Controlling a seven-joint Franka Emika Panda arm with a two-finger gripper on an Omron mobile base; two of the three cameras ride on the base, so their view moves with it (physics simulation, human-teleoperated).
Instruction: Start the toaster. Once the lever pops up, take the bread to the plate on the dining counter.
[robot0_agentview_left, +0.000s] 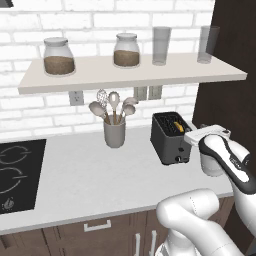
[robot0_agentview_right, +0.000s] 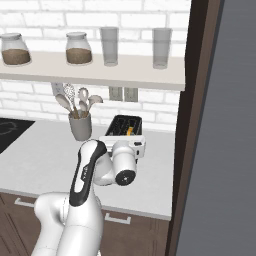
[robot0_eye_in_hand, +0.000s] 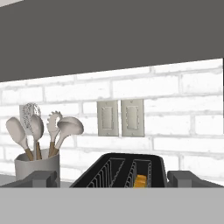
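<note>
The black toaster (robot0_agentview_left: 169, 139) stands on the white counter near the wall, at the right end. A yellowish slice of bread (robot0_agentview_left: 176, 126) sits low in one of its top slots, and the hand view shows the bread (robot0_eye_in_hand: 140, 180) as an orange corner inside the toaster (robot0_eye_in_hand: 118, 173). My gripper (robot0_eye_in_hand: 113, 179) hovers level just in front of the toaster's top, pointing at the wall. It is open, with its fingertips (robot0_eye_in_hand: 41, 178) far apart and nothing between them. The right base view has the toaster (robot0_agentview_right: 125, 125) just behind my white hand. The plate and the dining counter are out of view.
A grey utensil cup (robot0_agentview_left: 114, 132) with spoons stands left of the toaster. The black cooktop (robot0_agentview_left: 15, 175) lies at the far left. A shelf (robot0_agentview_left: 125, 72) with jars and glasses hangs overhead. A dark tall panel (robot0_agentview_right: 197, 125) walls off the right. Wall switches (robot0_eye_in_hand: 120, 117) sit behind the toaster.
</note>
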